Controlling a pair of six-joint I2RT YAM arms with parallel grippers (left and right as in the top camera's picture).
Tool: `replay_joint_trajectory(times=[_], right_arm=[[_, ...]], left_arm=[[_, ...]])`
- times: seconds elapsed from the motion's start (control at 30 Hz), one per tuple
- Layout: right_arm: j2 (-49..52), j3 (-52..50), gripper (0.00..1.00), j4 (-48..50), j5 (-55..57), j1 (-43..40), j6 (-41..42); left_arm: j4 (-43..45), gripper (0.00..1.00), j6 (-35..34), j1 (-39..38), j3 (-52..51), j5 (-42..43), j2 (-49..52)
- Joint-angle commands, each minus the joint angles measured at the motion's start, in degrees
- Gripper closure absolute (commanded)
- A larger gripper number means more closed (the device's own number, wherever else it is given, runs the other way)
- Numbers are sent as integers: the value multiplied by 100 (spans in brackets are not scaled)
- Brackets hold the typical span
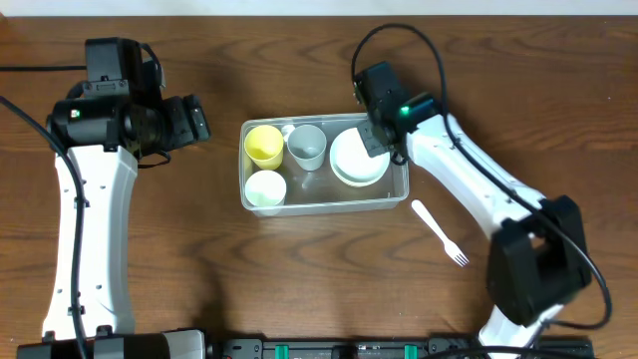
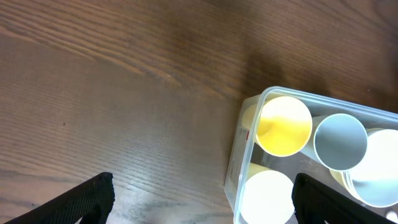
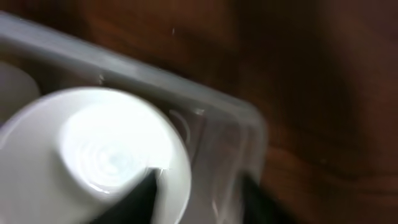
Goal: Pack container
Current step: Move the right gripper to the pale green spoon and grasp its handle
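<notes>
One container (image 1: 324, 207): one yellow cup (image 1: 263, 145), one grey cup (image 1: 306, 146), one white cup (image 1: 265, 189), one white bowl (image 1: 354, 165). One fork (image 1: 439, 232) outside. Wide left gripper (image 1: 199, 120); right gripper (image 1: 379, 140) at bowl, width unclear.

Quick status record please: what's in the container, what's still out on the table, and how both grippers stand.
container: clear tub, mid-table
inside: yellow cup, grey cup, white cup, white bowl
outside: white fork, on the table right of the tub
left gripper: open, empty, left of the tub
right gripper: open, jaws astride the bowl's rim; view blurred
</notes>
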Motion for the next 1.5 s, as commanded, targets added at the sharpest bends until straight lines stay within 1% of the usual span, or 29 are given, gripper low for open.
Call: replay_joint_trajectory(times=[0.0, 0.13, 0.2, 0.4, 0.47, 0.53, 0.63, 0.73, 0.9, 1.03, 1.2, 1.33, 1.47], right_arm=[[-942, 280, 32, -57, 63, -380, 551], [-1609, 278, 31, -728, 13, -1056, 1093], [-1812, 278, 30, -1182, -144, -1416, 1161], [-1958, 234, 26, -2664, -236, -2295, 1392], [-1954, 61, 24, -2826, -240, -2481, 1390], [-1950, -192, 18, -2826, -271, -2601, 1239], [-1950, -750, 13, -2629, -321, -2699, 940], [-1950, -1408, 7, -2234, -341, -2787, 671], [-1950, -2374, 3, -1285, -935, -3049, -278], [-1947, -2968, 1, -542, -973, -3274, -557], [-1871, -3410, 1, 254, -1292, -3390, -916], [-1648, -3685, 1, 800, -1290, -3407, -975], [-1246, -3718, 2, 1163, -1287, -3418, -1021]], left_arm=[[-35, 8, -87, 13, -50, -46, 39], [-52, 8, -87, 13, -50, -46, 39], [-52, 9, -90, 13, -50, -46, 39], [-55, 8, -87, 13, -50, -46, 39], [-50, 8, -87, 13, -50, -48, 39], [-52, 8, -87, 13, -50, -48, 39], [-57, 8, -87, 13, -50, -48, 39], [-59, 8, -90, 13, -50, -48, 39], [-55, 8, -90, 13, -50, -46, 39], [-57, 8, -90, 13, -50, -46, 39], [-66, 8, -90, 13, -50, -46, 39], [-122, 8, -90, 13, -50, -46, 39], [-140, 8, -90, 13, -50, -46, 39]])
